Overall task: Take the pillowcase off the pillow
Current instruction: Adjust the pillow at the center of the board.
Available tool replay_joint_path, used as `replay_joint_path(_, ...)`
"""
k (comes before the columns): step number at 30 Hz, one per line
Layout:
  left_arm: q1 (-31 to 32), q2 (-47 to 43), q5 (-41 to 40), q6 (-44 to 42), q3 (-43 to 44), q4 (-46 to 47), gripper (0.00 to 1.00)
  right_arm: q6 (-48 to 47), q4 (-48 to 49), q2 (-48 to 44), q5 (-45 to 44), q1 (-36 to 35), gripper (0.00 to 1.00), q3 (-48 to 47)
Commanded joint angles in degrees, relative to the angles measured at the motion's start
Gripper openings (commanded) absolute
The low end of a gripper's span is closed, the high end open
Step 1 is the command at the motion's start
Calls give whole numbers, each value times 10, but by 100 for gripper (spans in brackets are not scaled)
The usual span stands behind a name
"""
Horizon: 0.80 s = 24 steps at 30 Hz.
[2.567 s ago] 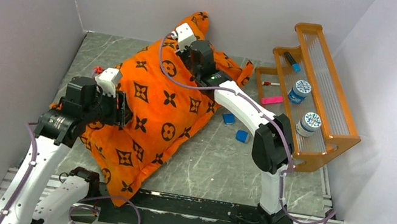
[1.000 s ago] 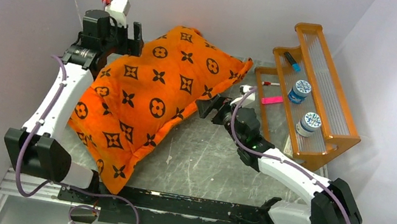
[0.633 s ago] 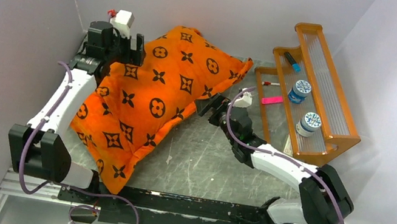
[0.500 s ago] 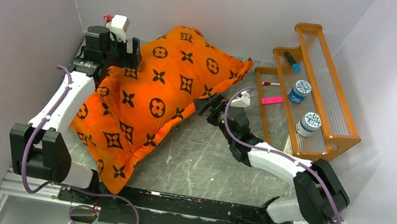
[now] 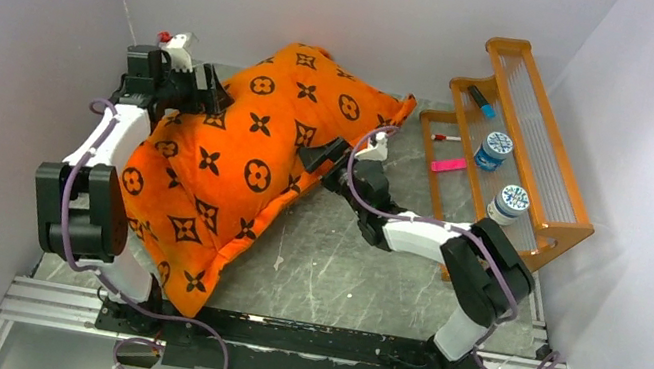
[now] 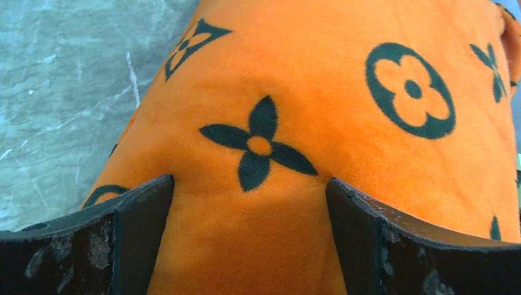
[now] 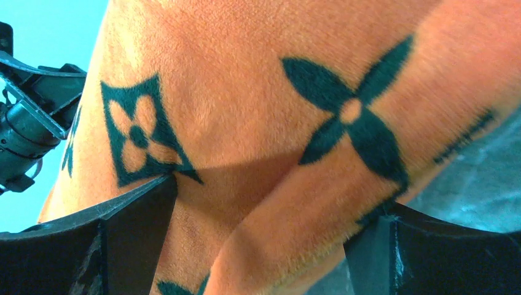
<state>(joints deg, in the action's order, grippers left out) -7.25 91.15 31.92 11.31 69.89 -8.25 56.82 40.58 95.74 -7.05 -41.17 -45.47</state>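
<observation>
Pillowcase [image 5: 246, 160], bright orange with dark flower, diamond and circle motifs, lies plump and filled across the left half of the grey marbled table [image 5: 358, 271], running on a slant from the far middle down to a near corner that reaches the black rail at the arm bases. It fully covers the pillow, which is hidden inside. The left gripper [image 5: 215, 96] sits at the cover's far left edge, close to the left wall. Its jaws are spread wide, and in the left wrist view the orange fabric bulges up between them, one four-petal flower just ahead. Whether the pads touch the cloth cannot be told. The right gripper [image 5: 320, 158] is at the cover's right edge, about midway along it, jaws likewise spread wide and gripping nothing. In the right wrist view the fabric's folded edge runs between them, with bare table showing at the lower right. Well to the right stands an orange stepped rack [image 5: 540, 222] against the right wall, holding two blue-lidded jars [image 5: 493, 151], a pink item [image 5: 446, 165] and a marker [image 5: 480, 100].
</observation>
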Motion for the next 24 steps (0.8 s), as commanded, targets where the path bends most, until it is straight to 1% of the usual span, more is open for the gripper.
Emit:
replay_joint_path(1, 6, -10, 78, 12, -8, 13, 98, 4, 70, 47, 67, 1, 100, -65)
replay_joint_path(4, 11, -6, 112, 22, -19, 28, 98, -22, -9, 69, 94, 2, 99, -121)
replay_joint_path(5, 14, -8, 120, 32, -26, 41, 98, -31, -23, 73, 101, 4, 94, -133)
replay_joint_path(6, 17, -14, 122, 30, -29, 45, 98, -35, -27, 75, 109, 7, 86, -139)
replay_joint_path(8, 27, -25, 104, 14, -29, 24, 98, -39, -25, 74, 130, 16, 64, -143)
replay_joint_path(9, 31, -32, 99, 8, -28, 17, 98, -42, -31, 73, 136, 20, 48, -145)
replay_joint_path(10, 33, -39, 99, 6, -32, 15, 98, -47, -38, 71, 142, 24, 29, -149)
replay_joint_path(11, 33, -47, 102, 10, -40, 19, 98, -54, -47, 67, 148, 28, 15, -153)
replay_joint_path(12, 33, -57, 104, 15, -50, 23, 98, -63, -58, 64, 158, 32, 4, -158)
replay_joint_path(13, 33, -65, 109, 18, -59, 22, 98, -80, -77, 59, 167, 36, 0, -169)
replay_joint_path(16, 33, -99, 127, 23, -82, 9, 98, -125, -124, 39, 180, 45, 0, -194)
replay_joint_path(18, 34, -124, 141, 30, -97, -2, 98, -151, -159, 24, 172, 52, 0, -212)
replay_joint_path(20, 35, -158, 154, 44, -112, -5, 98, -165, -179, 14, 169, 61, 0, -227)
replay_joint_path(24, 48, -225, 164, 88, -145, -2, 98, -205, -239, 22, 201, 78, 0, -287)
